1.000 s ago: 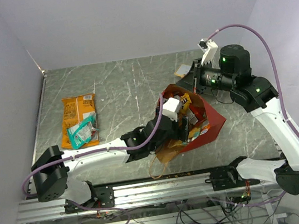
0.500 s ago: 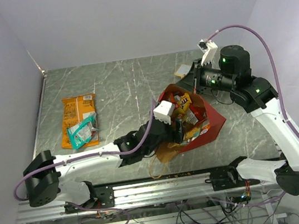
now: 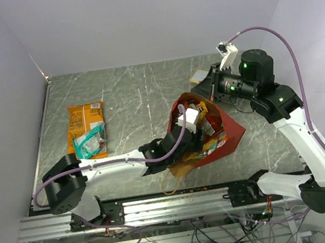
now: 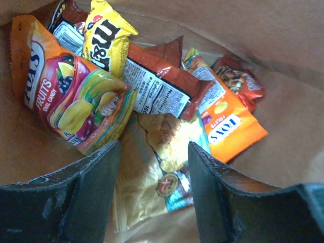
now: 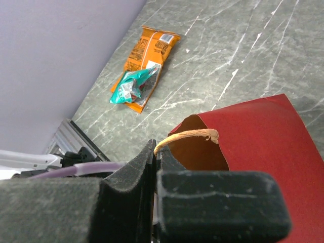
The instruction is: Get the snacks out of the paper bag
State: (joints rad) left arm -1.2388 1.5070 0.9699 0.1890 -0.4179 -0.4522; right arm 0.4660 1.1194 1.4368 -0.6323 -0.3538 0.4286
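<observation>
Snacks (image 4: pixel 152 96) lie heaped inside the paper bag (image 3: pixel 231 128), just beyond the left tool (image 4: pixel 152 202), spread wide within its mouth. At the rim, the right tool (image 5: pixel 154 167) pinches the bag's handle (image 5: pixel 188 135). Two more packets (image 3: pixel 86 131) rest on the worktop (image 3: pixel 134 95), well apart from the bag.

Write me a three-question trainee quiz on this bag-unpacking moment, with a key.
1. True or false: the left gripper is open inside the paper bag.
2. Multiple choice: what does the right gripper pinch? A) the bag's loop handle B) a yellow packet C) nothing.
3. How many snacks lie out on the table?
Key: 1 true; 2 A; 3 two, an orange chip bag with a teal packet on it.
</observation>
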